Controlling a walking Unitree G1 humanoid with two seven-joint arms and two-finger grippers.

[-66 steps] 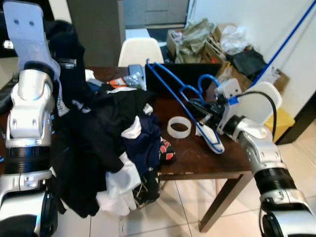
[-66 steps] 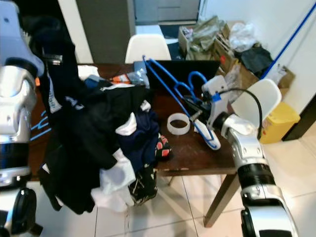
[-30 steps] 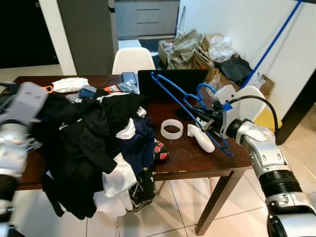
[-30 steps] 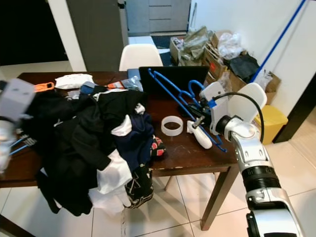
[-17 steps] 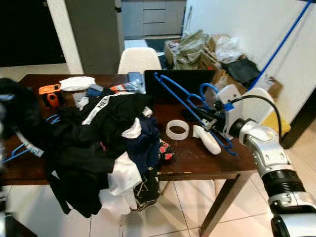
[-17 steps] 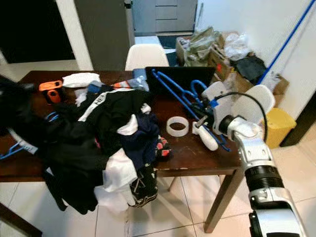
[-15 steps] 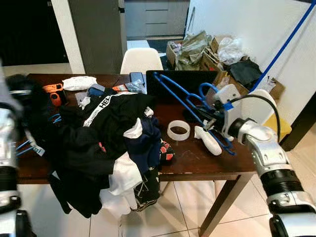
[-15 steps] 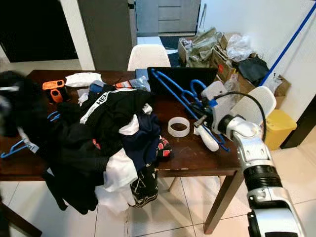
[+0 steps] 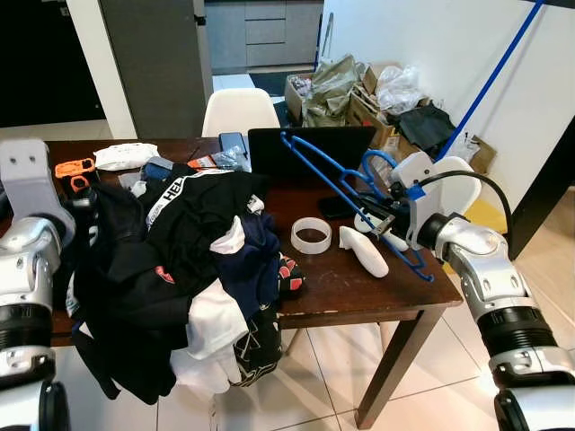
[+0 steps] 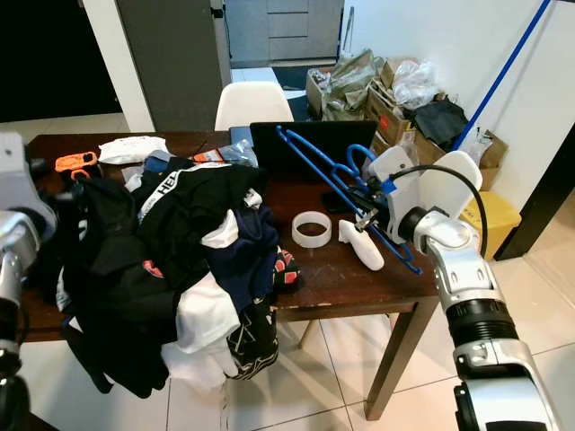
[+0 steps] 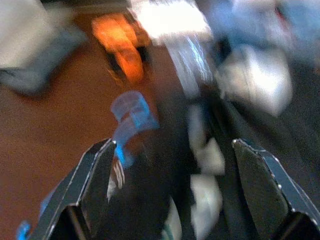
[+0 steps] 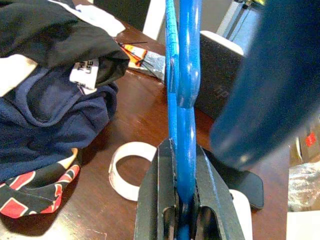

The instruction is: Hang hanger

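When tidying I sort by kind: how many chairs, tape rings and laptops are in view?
Chairs: 2
Tape ring: 1
Laptop: 1
Total: 4

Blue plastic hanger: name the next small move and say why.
Probably hold it still while the left gripper works at the clothes. The right gripper is shut on the blue plastic hanger, whose lower end hangs low beside the white oblong object on the brown wooden table.
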